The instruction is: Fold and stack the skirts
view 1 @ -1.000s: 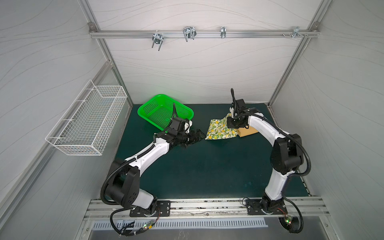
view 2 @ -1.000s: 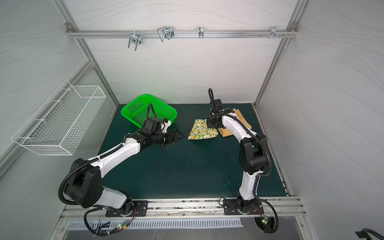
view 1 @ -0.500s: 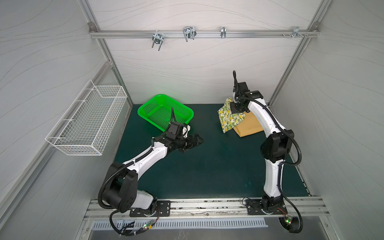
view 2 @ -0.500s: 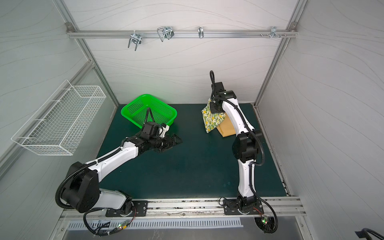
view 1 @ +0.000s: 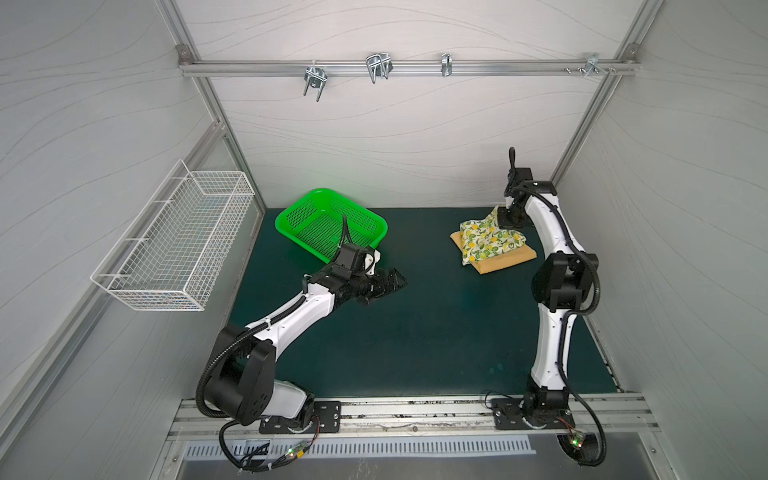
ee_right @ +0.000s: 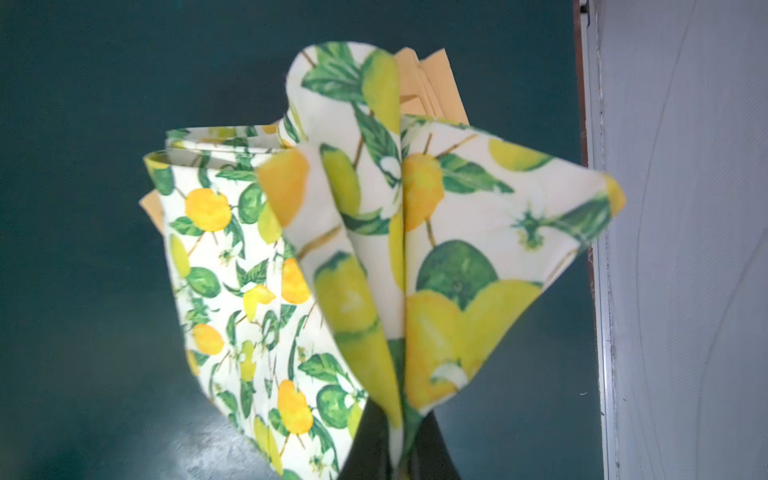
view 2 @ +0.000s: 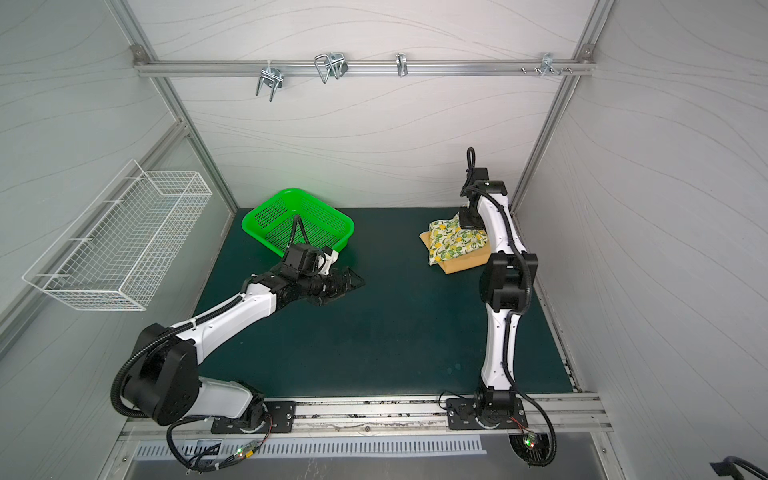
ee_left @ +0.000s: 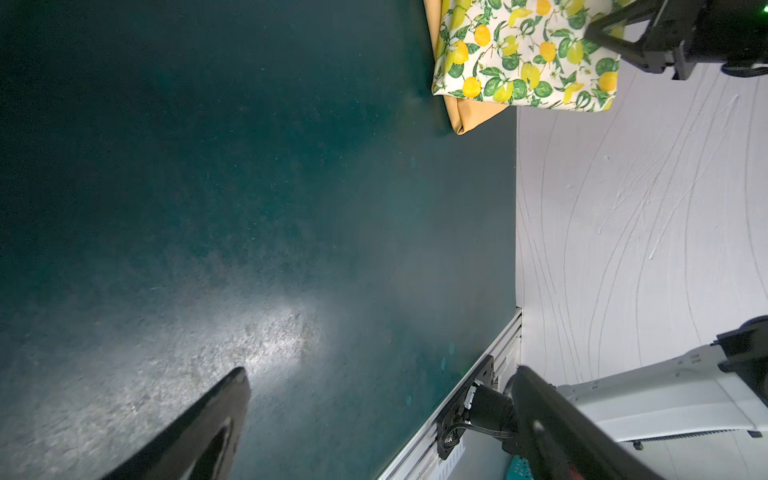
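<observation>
Lowered lemon skirt [view 1: 486, 243] onto orange skirt [view 1: 507, 261] at 2 o'clock; right pincer [view 1: 508, 220] still pinching its corner, left pincer [view 1: 386, 284] spread.

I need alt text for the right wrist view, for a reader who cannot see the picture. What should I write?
The right tool pinches a fold of the lemon-print skirt, and the cloth fans out from the closed jaws. Edges of the mustard-orange skirt show beneath it, on the dark green table next to a grey wall.
</observation>
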Available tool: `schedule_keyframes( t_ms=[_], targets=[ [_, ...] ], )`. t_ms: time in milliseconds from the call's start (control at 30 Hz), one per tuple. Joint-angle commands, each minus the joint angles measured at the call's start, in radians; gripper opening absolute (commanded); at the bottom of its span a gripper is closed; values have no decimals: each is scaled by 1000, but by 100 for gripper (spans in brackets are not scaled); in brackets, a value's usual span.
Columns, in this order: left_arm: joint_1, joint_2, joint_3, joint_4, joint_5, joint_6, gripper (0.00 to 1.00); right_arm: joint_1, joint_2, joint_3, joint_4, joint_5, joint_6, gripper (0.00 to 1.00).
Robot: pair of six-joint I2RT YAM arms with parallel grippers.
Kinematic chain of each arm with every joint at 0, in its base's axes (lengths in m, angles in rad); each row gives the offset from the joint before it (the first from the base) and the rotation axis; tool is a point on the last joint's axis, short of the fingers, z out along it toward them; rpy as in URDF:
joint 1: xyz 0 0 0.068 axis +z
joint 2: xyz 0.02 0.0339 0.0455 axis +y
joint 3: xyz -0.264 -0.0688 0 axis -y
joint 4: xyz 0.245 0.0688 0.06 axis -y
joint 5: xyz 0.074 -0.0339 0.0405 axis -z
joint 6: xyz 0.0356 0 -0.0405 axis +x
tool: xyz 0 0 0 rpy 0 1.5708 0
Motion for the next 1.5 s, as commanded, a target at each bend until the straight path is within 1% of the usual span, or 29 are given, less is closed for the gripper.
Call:
schedule_keyframes(
  t_ms=[0,67,167,200,300,367,433,500,533,600,667,833,900,967,1033,1100,1233,1300,1333,1367,1467],
  targets=[
    [6,-9,0,10,14,17,99,-15,67,12,-20,53,-3,20],
    [6,-16,-1,-1,9,20,99,-28,83,-3,-2,82,18,32],
    [6,-31,2,-25,-1,28,99,-47,66,-25,33,82,54,52],
    [7,-36,7,-41,-7,34,99,-47,53,-32,45,79,62,57],
    [8,-55,24,-84,-29,51,99,-48,-1,-47,61,52,83,63],
    [10,-71,45,-122,-51,64,99,-47,-67,-99,97,12,93,68],
    [12,-92,82,-187,-99,93,99,-43,-154,-167,140,-34,105,75],
    [11,-114,131,-267,-181,140,99,-35,-253,-255,193,-90,119,76],
    [12,-121,154,-304,-225,164,99,-32,-296,-296,217,-117,127,98],
    [12,-132,210,-399,-341,220,99,-27,-379,-366,247,-184,149,99],
    [12,-144,254,-488,-476,261,99,-4,-471,-462,291,-201,160,99],
    [13,-189,248,-589,-790,339,99,57,-691,-710,427,-258,259,99],
    [15,-206,218,-596,-871,363,99,82,-772,-816,491,-272,298,99],
    [18,-218,198,-629,-932,362,99,111,-843,-913,539,-283,319,99],
    [37,-233,177,-656,-960,344,99,131,-894,-985,575,-302,332,99],
    [109,-233,168,-710,-896,322,99,146,-925,-1039,593,-313,341,99],
    [243,-180,110,-733,-758,361,99,154,-958,-1120,625,-373,350,99],
    [285,-129,95,-735,-733,371,99,155,-970,-1151,640,-387,351,99],
    [296,-100,95,-726,-699,375,99,154,-976,-1169,650,-389,349,99],
    [297,-65,101,-715,-698,375,99,154,-980,-1187,656,-388,343,99],
    [302,45,125,-682,-751,385,99,155,-983,-1222,661,-384,328,99]
  ],
)
